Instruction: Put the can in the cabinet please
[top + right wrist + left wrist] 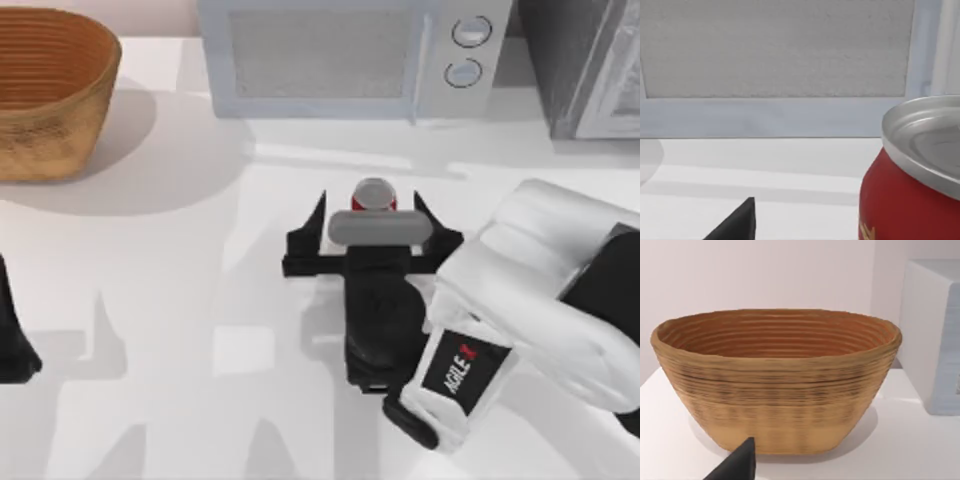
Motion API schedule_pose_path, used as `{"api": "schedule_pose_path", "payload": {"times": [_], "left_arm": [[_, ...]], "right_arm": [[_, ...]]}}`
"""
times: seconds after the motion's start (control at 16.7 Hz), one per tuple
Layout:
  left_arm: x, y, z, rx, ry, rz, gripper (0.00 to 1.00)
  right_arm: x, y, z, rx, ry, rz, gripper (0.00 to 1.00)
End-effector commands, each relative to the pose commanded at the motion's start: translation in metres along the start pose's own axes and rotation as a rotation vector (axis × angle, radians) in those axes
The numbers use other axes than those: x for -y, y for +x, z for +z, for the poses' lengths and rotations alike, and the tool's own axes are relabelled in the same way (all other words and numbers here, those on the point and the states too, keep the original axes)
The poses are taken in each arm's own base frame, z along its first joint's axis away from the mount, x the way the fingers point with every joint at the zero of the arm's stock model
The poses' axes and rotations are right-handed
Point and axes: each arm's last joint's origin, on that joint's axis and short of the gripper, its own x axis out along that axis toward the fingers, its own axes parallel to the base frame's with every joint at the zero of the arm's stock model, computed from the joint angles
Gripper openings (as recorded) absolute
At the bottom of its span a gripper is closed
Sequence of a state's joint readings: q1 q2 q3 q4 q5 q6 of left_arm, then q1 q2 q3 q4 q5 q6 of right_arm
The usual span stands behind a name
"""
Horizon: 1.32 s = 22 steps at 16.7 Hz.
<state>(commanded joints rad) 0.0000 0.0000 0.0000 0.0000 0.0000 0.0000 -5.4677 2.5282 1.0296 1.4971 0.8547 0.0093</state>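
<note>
From above, my right gripper [371, 215] sits near the middle of the table [180, 300], its fingers spread wide, one at the can's 9 o'clock and one at its 3 o'clock. The can [373, 195] stands upright between them, just in front of the white microwave [350, 55]. The fingers flank it but I judge they are not yet touching it. The cabinet [590, 65] is at about 2 o'clock from the can, at the back right corner, and its door looks shut to me. A wicker basket [50, 90] sits at 10 o'clock, far left. My left arm [15, 340] is parked at the table's left edge.

The left wrist view faces the basket [775, 385]; one dark fingertip [740, 462] shows, and I cannot tell that gripper's state.

In the right wrist view the can [910, 190] is close and off to one side of the frame, with the microwave door [775, 50] behind it. One finger [737, 222] shows low down.

To do this grasp well, I would centre the can between the fingers first, ease forward so the pads meet the red wall below the silver rim, then close evenly so it doesn't tip toward the microwave.
</note>
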Motion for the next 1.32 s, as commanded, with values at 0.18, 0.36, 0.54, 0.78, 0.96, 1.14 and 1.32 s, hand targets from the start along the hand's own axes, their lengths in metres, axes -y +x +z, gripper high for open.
{"api": "schedule_pose_path", "payload": {"times": [0.18,0.36,0.54,0.78,0.96,1.14,1.32], "left_arm": [[0.0000,0.0000,0.0000,0.000,0.000,0.000,1.00],[0.0000,0.0000,0.0000,0.000,0.000,0.000,1.00],[0.0000,0.0000,0.0000,0.000,0.000,0.000,1.00],[0.0000,0.0000,0.0000,0.000,0.000,0.000,1.00],[0.0000,0.0000,0.0000,0.000,0.000,0.000,1.00],[0.0000,0.0000,0.0000,0.000,0.000,0.000,1.00],[0.0000,0.0000,0.0000,0.000,0.000,0.000,1.00]], "right_arm": [[0.0000,0.0000,0.0000,0.000,0.000,0.000,0.77],[0.0000,0.0000,0.0000,0.000,0.000,0.000,0.55],[0.0000,0.0000,0.0000,0.000,0.000,0.000,0.32],[0.0000,0.0000,0.0000,0.000,0.000,0.000,0.02],[0.0000,0.0000,0.0000,0.000,0.000,0.000,0.00],[0.0000,0.0000,0.0000,0.000,0.000,0.000,0.00],[-0.0005,-0.0007,0.0005,0.000,0.001,0.002,0.00]]}}
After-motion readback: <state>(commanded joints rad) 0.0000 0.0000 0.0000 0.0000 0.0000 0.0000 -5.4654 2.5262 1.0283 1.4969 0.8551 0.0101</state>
